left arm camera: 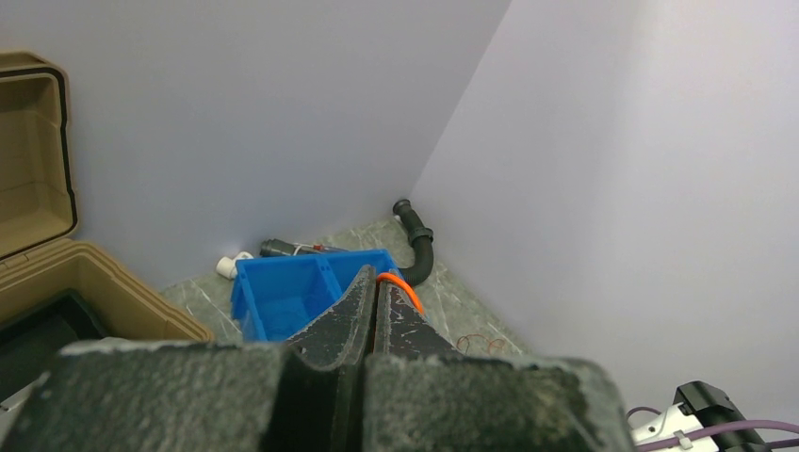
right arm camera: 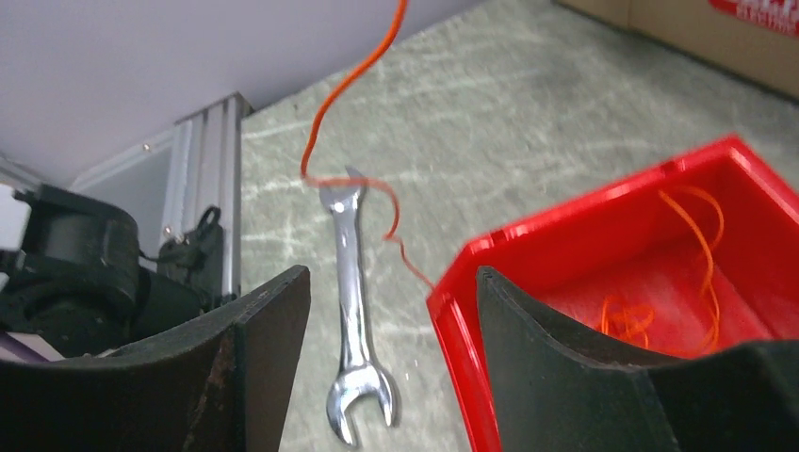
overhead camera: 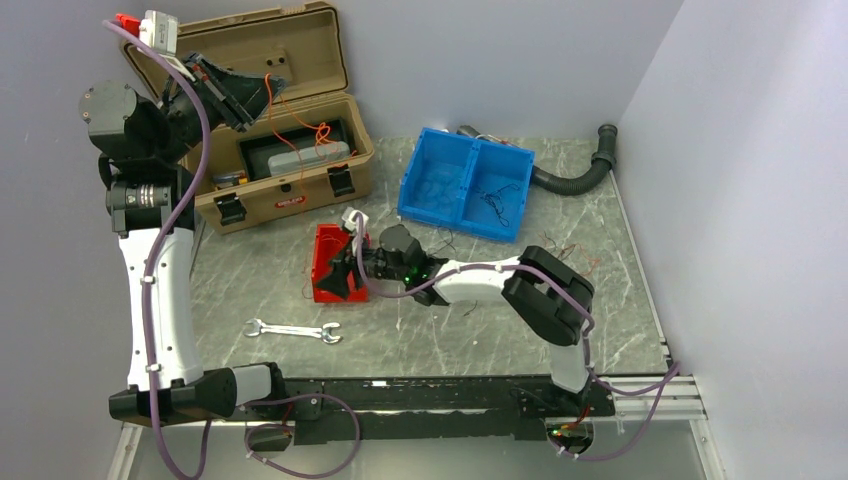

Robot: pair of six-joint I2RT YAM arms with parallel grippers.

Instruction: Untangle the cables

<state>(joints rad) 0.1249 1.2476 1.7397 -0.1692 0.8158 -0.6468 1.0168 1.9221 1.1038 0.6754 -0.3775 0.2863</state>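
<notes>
My left gripper (overhead camera: 272,88) is raised high over the tan case and is shut on a thin orange cable (overhead camera: 292,118). In the left wrist view the orange cable (left arm camera: 405,290) loops out over the tip of the closed left gripper (left arm camera: 375,278). The strand drops to the red bin (overhead camera: 325,262), where more orange cable (right arm camera: 660,311) lies coiled. My right gripper (overhead camera: 347,266) is low at that bin and open. In the right wrist view the right gripper (right arm camera: 391,275) is in the air above the bin, nothing pinched. Thin black cables (overhead camera: 497,196) lie in the blue bin.
The open tan case (overhead camera: 290,170) stands at the back left, and the blue two-part bin (overhead camera: 440,178) at the back middle. A black ribbed hose (overhead camera: 580,176) lies in the far corner. A steel wrench (overhead camera: 295,330) lies in front of the red bin. Loose thin wires (overhead camera: 572,256) lie right of my right arm.
</notes>
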